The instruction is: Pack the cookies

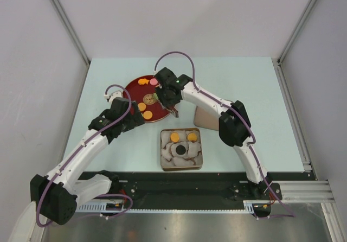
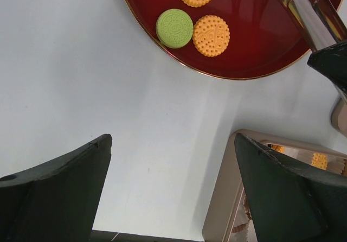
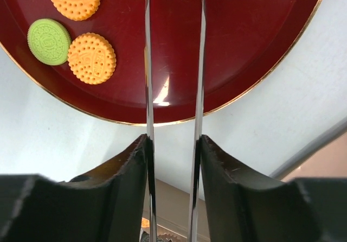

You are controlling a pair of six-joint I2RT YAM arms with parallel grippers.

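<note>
Desk (image 1: 244,90), pale blue. Dark red plate (image 1: 130,87) sits left of centre, towards the far edge. Square tin (image 1: 181,167) sits mid-desk by the near edge, with its lid (image 1: 201,118) just beyond it on the right.

Cookies on the plate, top view: orange cookie (image 1: 142,81) and pink cookie (image 1: 154,82) at the far rim; two orange ones (image 1: 141,106) (image 1: 147,114) at the near side. Wrist views add a green cookie (image 3: 49,41) touching an orange neighbour (image 3: 91,58) by the plate's rim.

Cookies in the tin, among white paper cups (image 1: 168,158): two orange (image 1: 174,137) (image 1: 192,137) in the far row and one dark brown (image 1: 180,150) in the centre.

Right gripper (image 3: 173,141): fingers closed on metal tongs (image 3: 147,63), whose two blades are slightly apart and reach over the middle of the plate. The tips run out of the wrist view, so I cannot tell whether they hold anything.

Left gripper (image 2: 172,144): fingers spread wide with nothing between them, over bare desk between the plate's near rim and the tin's far-left corner.
</note>
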